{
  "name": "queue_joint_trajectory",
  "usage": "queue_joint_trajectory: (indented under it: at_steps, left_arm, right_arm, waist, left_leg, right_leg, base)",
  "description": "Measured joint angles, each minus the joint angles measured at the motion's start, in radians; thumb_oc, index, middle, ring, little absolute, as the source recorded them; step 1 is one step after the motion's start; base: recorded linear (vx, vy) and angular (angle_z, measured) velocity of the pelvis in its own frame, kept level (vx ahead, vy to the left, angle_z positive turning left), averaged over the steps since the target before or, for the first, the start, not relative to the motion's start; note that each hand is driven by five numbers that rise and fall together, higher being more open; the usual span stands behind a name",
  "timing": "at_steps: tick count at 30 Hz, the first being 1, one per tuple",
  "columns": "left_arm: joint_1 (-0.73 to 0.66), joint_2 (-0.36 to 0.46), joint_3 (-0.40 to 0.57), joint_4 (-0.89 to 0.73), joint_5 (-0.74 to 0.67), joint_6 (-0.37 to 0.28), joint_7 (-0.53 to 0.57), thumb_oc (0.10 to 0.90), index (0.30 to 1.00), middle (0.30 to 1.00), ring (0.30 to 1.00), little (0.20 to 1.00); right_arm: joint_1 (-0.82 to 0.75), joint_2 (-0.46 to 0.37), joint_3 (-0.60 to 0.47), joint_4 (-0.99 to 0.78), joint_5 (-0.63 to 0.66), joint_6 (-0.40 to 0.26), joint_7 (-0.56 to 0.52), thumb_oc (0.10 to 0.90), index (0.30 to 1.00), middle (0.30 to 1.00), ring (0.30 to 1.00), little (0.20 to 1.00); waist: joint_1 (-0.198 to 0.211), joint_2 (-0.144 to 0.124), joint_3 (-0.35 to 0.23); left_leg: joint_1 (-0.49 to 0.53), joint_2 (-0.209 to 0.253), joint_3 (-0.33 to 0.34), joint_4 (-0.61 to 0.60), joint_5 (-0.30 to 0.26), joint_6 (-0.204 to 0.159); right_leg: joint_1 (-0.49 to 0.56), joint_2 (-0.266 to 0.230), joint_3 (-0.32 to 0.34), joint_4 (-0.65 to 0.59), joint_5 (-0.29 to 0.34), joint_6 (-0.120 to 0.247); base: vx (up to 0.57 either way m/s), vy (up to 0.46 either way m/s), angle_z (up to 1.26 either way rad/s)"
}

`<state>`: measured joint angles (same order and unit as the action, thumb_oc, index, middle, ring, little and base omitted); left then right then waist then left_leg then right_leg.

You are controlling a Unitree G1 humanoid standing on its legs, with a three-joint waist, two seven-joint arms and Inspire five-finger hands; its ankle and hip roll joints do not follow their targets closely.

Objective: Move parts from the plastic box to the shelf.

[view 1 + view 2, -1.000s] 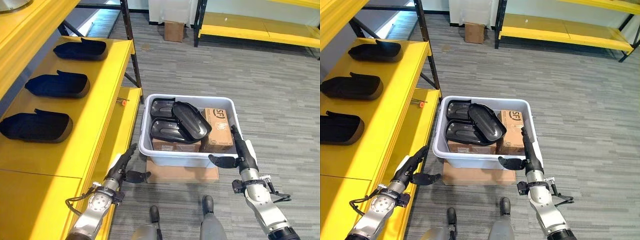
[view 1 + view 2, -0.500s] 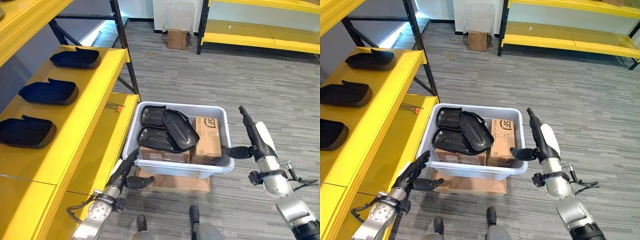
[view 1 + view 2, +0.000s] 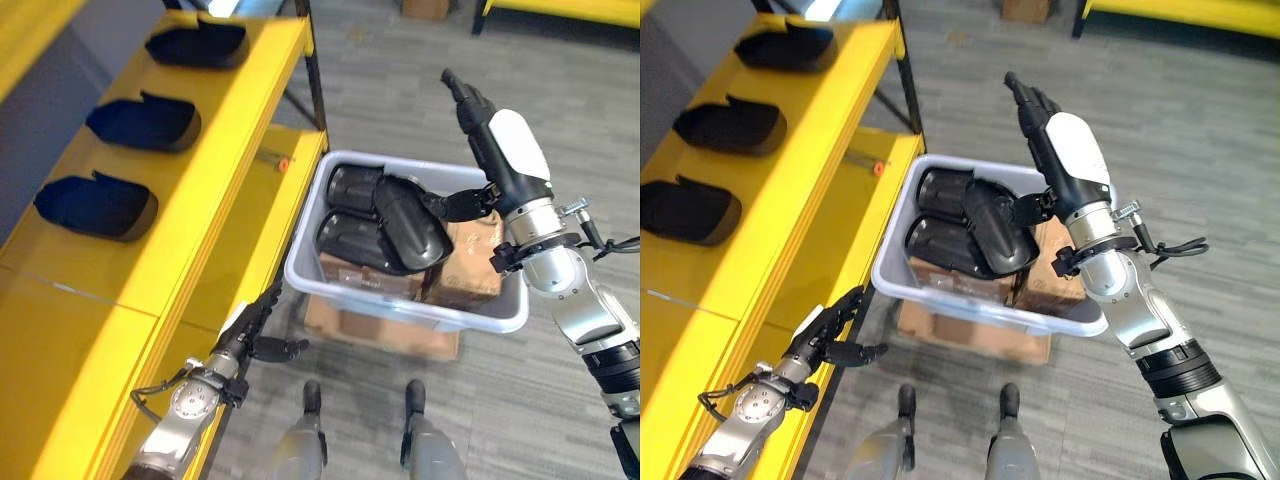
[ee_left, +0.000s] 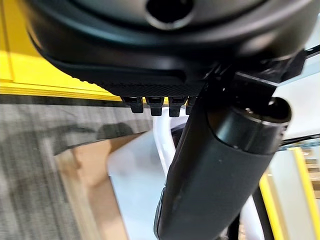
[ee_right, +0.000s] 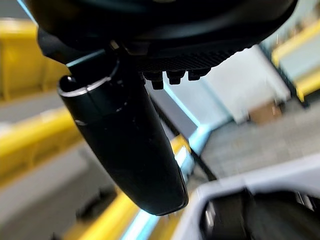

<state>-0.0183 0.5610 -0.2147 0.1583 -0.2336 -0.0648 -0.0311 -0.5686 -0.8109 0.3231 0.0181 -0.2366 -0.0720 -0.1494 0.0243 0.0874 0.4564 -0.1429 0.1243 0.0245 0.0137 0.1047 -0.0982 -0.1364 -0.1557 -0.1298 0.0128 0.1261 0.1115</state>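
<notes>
Fingers of my right hand (image 3: 487,130) are straight and spread, thumb out, holding nothing above the white plastic box (image 3: 355,296). Three glossy black moulded shell parts (image 3: 385,220) lie stacked in that box on brown cardboard cartons (image 3: 470,265). My left hand (image 3: 248,330) hangs low beside the yellow steel shelf (image 3: 190,190), fingers relaxed and empty. Three matching black parts (image 3: 95,205) already rest on the shelf. Recommended procedure: lower onto the topmost shell, grip its rim firmly, then lift clear of the box wall.
</notes>
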Motion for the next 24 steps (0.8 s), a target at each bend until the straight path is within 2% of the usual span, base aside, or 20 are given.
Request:
queue_joint_trajectory:
  at_steps: [3,7,13,17,19,24]
  left_arm:
    - [-0.061,0.015,-0.006,0.0,-0.016,0.0,0.016,0.9,1.0,1.0,1.0,1.0]
    - [-0.11,0.018,-0.019,-0.005,-0.035,-0.001,0.036,0.9,1.0,1.0,1.0,1.0]
    - [-0.092,0.022,-0.019,-0.005,-0.035,-0.001,0.072,0.9,1.0,1.0,1.0,1.0]
    - [-0.085,0.023,-0.019,-0.012,-0.037,-0.002,0.087,0.9,1.0,1.0,1.0,1.0]
    - [-0.082,0.022,-0.018,-0.014,-0.037,-0.004,0.093,0.9,1.0,1.0,1.0,1.0]
    - [-0.08,0.02,-0.019,-0.025,-0.037,-0.009,0.105,0.9,1.0,1.0,1.0,1.0]
  right_arm:
    - [-0.05,0.0,0.051,0.037,-0.003,0.019,0.003,0.9,1.0,1.0,1.0,1.0]
    - [-0.081,0.006,0.094,0.12,-0.034,0.067,0.006,0.9,1.0,1.0,1.0,1.0]
    - [-0.084,0.005,0.086,0.145,-0.036,0.098,-0.011,0.9,1.0,1.0,1.0,1.0]
    - [-0.088,-0.007,0.085,0.143,-0.04,0.109,-0.043,0.9,1.0,1.0,1.0,1.0]
    - [-0.088,-0.022,0.078,0.144,-0.078,0.13,-0.058,0.9,1.0,1.0,1.0,1.0]
    - [-0.085,-0.037,0.061,0.144,-0.168,0.141,-0.135,0.9,1.0,1.0,1.0,1.0]
  waist:
    - [0.005,0.002,0.061]
    - [0.01,0.004,0.078]
    - [0.005,0.004,0.078]
    - [-0.007,0.004,0.077]
    - [-0.018,0.005,0.078]
    - [-0.025,0.007,0.078]
  left_leg:
    - [-0.057,-0.007,-0.002,0.037,-0.002,0.003]
    - [-0.16,-0.031,-0.004,0.076,0.0,0.013]
    - [-0.222,-0.042,0.014,0.089,0.0,0.019]
    - [-0.3,-0.041,0.026,0.115,0.001,0.02]
    - [-0.346,-0.04,0.03,0.13,0.003,0.018]
    - [-0.356,-0.037,0.055,0.128,0.001,0.02]
  right_leg:
    - [-0.069,-0.011,0.004,0.063,-0.016,0.001]
    - [-0.212,-0.04,0.023,0.185,-0.058,0.003]
    - [-0.318,-0.053,0.055,0.261,-0.085,0.002]
    - [-0.422,-0.052,0.079,0.319,-0.095,-0.004]
    - [-0.476,-0.049,0.093,0.34,-0.094,-0.006]
    - [-0.505,-0.044,0.111,0.341,-0.091,-0.009]
  base:
    - [-0.12,-0.015,0.02]
    - [-0.1,-0.015,0.05]
    - [-0.06,-0.005,-0.07]
    - [-0.06,-0.02,-0.1]
    - [-0.04,-0.028,-0.08]
    - [-0.03,0.004,-0.13]
